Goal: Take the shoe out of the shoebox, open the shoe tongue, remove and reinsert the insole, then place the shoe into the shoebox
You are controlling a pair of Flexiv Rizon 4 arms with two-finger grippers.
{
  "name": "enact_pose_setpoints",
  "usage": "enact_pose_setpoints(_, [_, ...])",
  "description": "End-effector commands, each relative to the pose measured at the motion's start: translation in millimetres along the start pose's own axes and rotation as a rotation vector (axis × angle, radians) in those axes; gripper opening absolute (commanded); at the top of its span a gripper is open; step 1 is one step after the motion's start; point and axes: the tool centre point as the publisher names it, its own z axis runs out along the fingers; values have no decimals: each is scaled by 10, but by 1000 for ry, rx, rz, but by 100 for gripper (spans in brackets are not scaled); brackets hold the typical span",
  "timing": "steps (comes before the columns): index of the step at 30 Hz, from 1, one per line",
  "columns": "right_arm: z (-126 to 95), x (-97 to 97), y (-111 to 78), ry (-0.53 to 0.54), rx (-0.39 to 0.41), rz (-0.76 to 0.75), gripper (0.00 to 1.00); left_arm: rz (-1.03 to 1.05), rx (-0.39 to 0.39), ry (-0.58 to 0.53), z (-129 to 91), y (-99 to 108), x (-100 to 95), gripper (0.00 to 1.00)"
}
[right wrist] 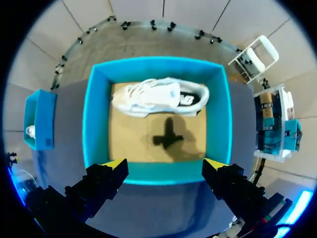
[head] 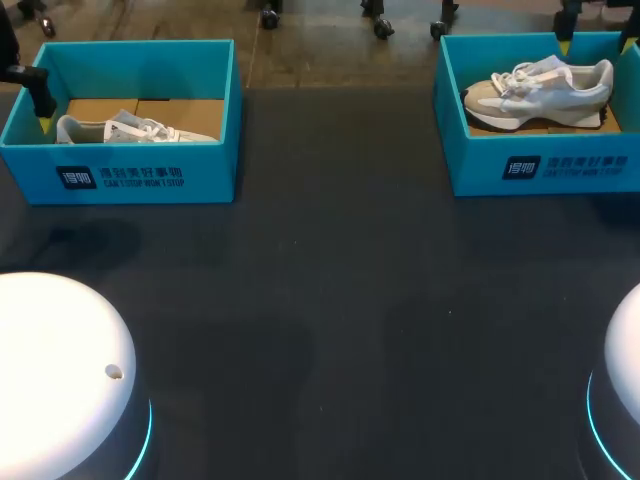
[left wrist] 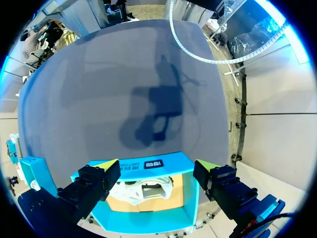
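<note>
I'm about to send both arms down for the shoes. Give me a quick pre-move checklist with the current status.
1. Fingers of the left gripper open, nothing held: ok.
2. Fingers of the right gripper open, nothing held: ok.
3. No lid on the left shoebox or the right shoebox: ok.
4. The left shoe lined up below its gripper: not ok, it lies behind the fingers' line.
5. The right shoe lined up below its gripper: not ok, it lies by the far wall, ahead of the fingers.
6. The laces loose enough to open the tongue: cannot tell.
</note>
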Motion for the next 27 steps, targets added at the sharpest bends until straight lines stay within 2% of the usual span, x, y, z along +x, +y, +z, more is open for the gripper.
enact_pose_setpoints(1, [125, -95, 385, 54, -45, -53, 100, 1, -4, 2, -1, -15, 0, 100])
enact_pose_setpoints(21, [125, -95, 385, 54, -45, -53, 100, 1, -4, 2, -1, -15, 0, 100])
enact_pose_setpoints(23, [107, -142, 485, 6, -47, -77, 100, 1, -4, 2, -1, -15, 0, 100])
enact_pose_setpoints(27, [285, -211, 649, -18, -62, -115, 100, 1, -4, 2, -1, -15, 0, 100])
